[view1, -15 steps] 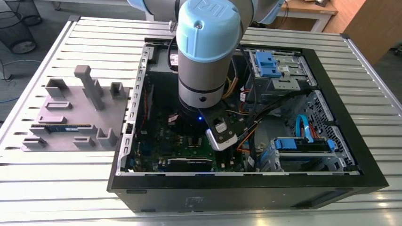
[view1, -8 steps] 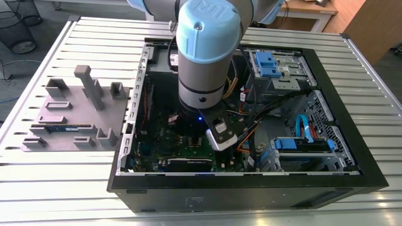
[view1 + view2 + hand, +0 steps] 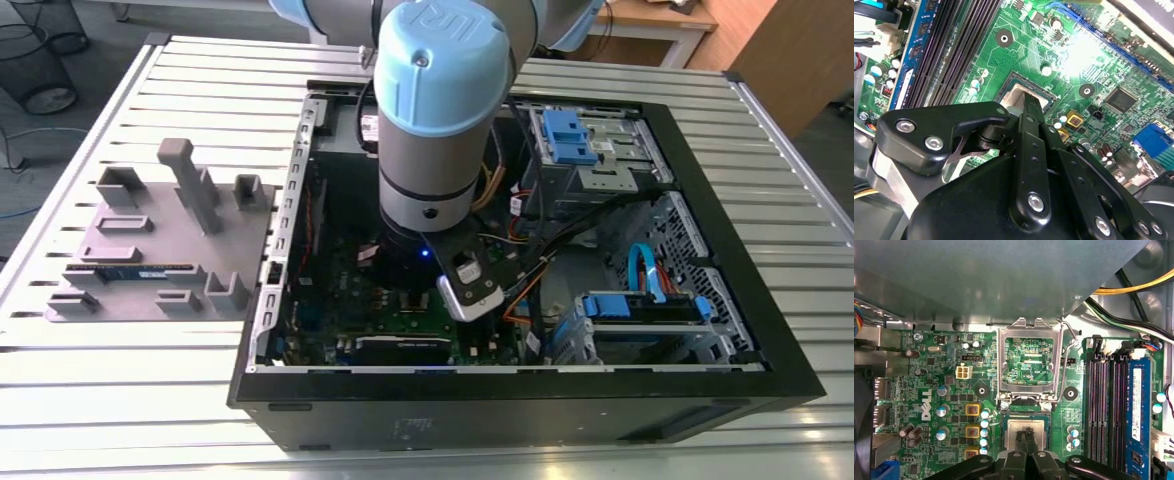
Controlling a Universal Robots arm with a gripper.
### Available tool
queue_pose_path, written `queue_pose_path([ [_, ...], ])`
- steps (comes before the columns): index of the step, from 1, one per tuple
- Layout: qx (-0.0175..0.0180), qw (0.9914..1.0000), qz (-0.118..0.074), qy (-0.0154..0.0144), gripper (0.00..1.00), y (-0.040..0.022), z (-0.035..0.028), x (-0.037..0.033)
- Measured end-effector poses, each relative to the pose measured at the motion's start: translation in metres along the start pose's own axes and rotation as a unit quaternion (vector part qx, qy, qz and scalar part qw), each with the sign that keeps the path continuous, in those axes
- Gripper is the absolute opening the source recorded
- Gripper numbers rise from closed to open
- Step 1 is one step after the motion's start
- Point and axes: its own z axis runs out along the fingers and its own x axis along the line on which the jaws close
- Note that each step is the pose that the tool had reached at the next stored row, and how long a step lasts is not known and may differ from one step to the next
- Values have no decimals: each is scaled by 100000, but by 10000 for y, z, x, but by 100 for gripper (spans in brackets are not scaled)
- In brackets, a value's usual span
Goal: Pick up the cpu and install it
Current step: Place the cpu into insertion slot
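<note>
The cpu [image 3: 1013, 429], a small square chip with a silvery top, lies flat in its socket on the green motherboard [image 3: 954, 405]. My gripper [image 3: 1026, 436] stands right over it, black fingers pressed together, their tips at the middle of the chip's top. In the second wrist view the same joined fingertips [image 3: 1029, 102] reach onto the cpu [image 3: 1014, 94]. The socket's metal hold-down frame [image 3: 1001, 365] is flipped up open beside the chip, its wire lever [image 3: 1070, 340] raised. In the exterior view my arm [image 3: 427, 130] reaches down into the open computer case [image 3: 534, 400].
Black memory slots [image 3: 1104, 405] and an installed blue memory stick [image 3: 1137, 410] run alongside the socket. Yellow and black cables [image 3: 1134, 290] and drive bays [image 3: 587, 140] crowd the case. A grey fixture plate [image 3: 147, 220] holding a memory stick [image 3: 134, 270] lies on the slatted table at the exterior view's left.
</note>
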Motion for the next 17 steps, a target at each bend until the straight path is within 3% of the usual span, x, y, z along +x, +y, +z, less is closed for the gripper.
queue_pose_path([
  [7, -32, 100000, 1, -18, 11, 1, -6, 0],
  [13, 63, 100000, 0, -6, 11, 4, -126, -1],
  [17, 64, 100000, 0, -12, 11, 5, -138, -2],
])
